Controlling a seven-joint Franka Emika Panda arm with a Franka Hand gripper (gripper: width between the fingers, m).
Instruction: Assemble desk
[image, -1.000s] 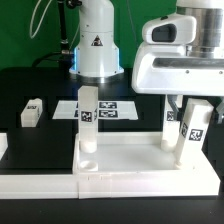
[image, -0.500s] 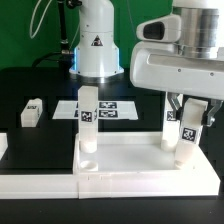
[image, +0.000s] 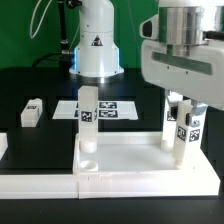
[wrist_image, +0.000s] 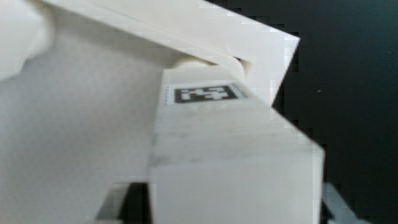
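The white desk top (image: 130, 181), a tray with a raised rim, lies at the front. One white leg (image: 88, 122) stands upright in its back corner at the exterior view's left. My gripper (image: 184, 106) is shut on a second tagged leg (image: 183, 138) and holds it upright on the front corner at the exterior view's right. In the wrist view this leg (wrist_image: 222, 150) fills the middle, its tag facing the camera, with the desk top (wrist_image: 71, 130) beside it and my gripper (wrist_image: 222, 216) at its near end. A third leg (image: 31, 113) lies loose on the table.
The marker board (image: 118, 108) lies behind the desk top. The robot's white base (image: 98, 45) stands at the back. A low white border strip (image: 35, 182) runs along the front at the exterior view's left, touching the desk top.
My hand has turned and shifted slightly toward the exterior view's left. The held leg went from tilted to upright over the tray's front corner.
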